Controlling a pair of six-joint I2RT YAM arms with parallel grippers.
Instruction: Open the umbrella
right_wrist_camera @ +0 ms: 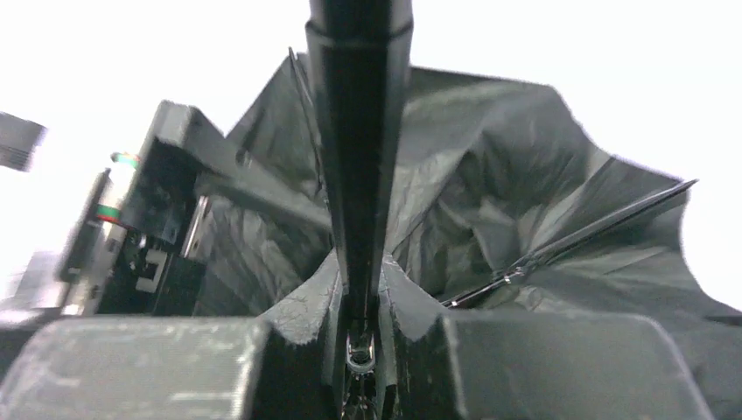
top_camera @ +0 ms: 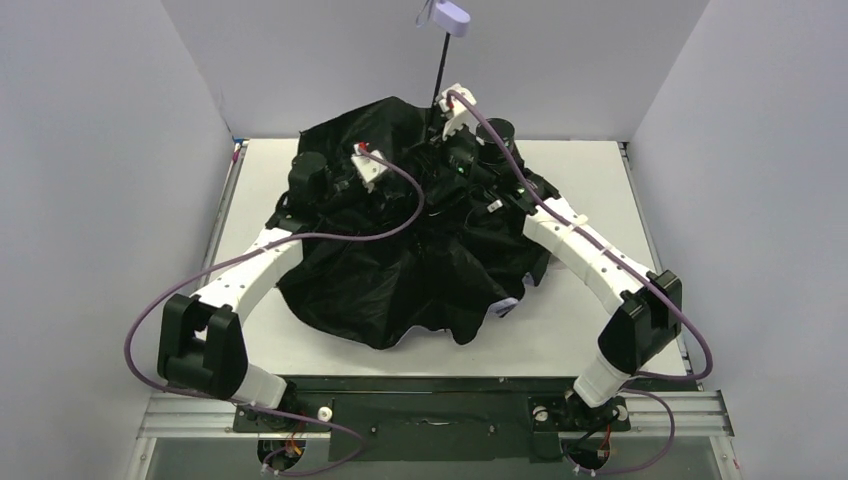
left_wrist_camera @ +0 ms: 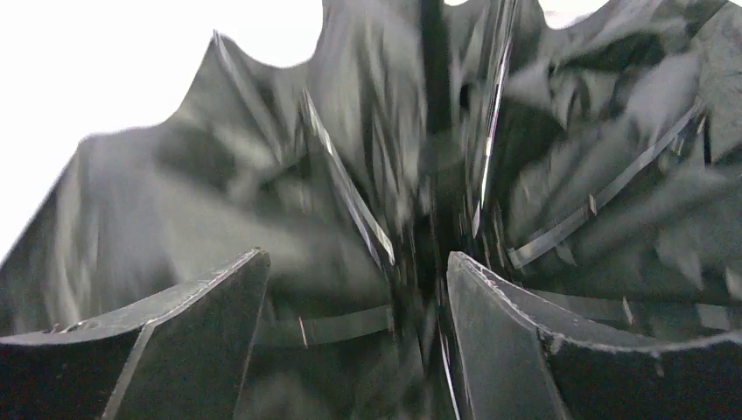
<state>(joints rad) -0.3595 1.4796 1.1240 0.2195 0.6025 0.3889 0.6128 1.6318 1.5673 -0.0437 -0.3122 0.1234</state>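
Umbrella (top_camera: 400,280) sits upside down in the middle of the table (top_camera: 600,330), black lining up, its canopy slumped like a shallow bowl with both grippers inside it. The thin shaft (top_camera: 440,70) rises from the bowl toward the back wall, the lavender handle (top_camera: 452,17) at its top. Bare white table shows round the hem, widest at the right; walls stand close on three sides. Only the right wrist view shows the right gripper (right_wrist_camera: 359,297) clenched on the shaft. The left wrist view, blurred, shows the left gripper (left_wrist_camera: 357,258) spread wide, holding nothing, with ribs (left_wrist_camera: 350,192) and fabric beyond.
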